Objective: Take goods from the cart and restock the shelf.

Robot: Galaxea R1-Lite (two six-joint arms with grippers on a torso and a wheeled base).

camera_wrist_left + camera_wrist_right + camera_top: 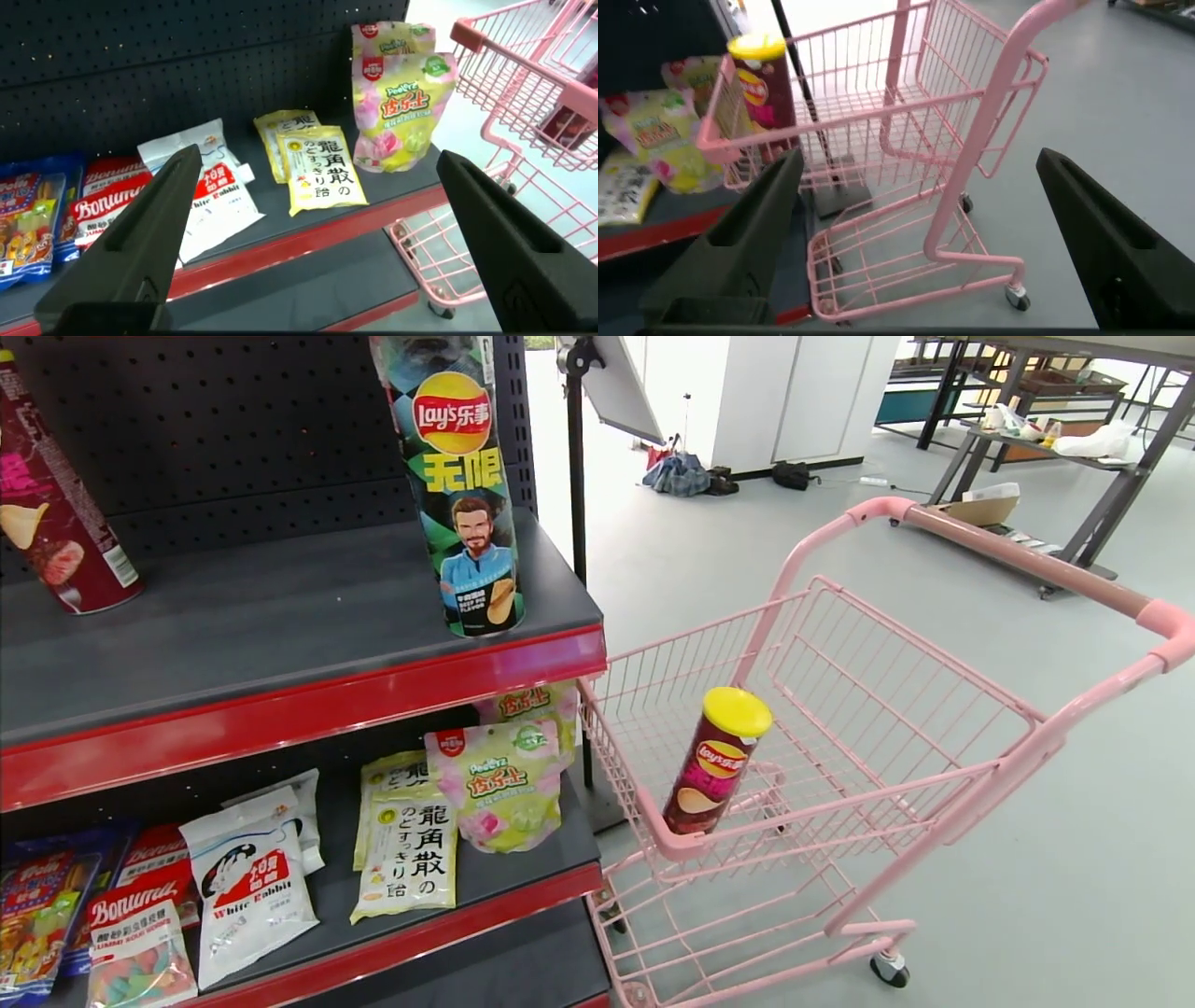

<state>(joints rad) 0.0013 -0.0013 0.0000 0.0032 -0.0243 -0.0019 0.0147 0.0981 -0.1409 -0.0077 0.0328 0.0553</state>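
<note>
Grey shelf (280, 616) with red edges stands left, pink wire cart (1008, 555) just beside it on the right. Tall green chip can (467, 495) stands at the upper board's right front; dark red chip can (56, 541) at its far left. Maroon yellow-lidded chip can (714, 765) stands in the cart's corner nearest the shelf. Snack bags (504, 784) lie on the lower board. Left gripper (318, 154) is spread wide before those bags; right gripper (920, 154) is spread wide, facing the cart.
</note>
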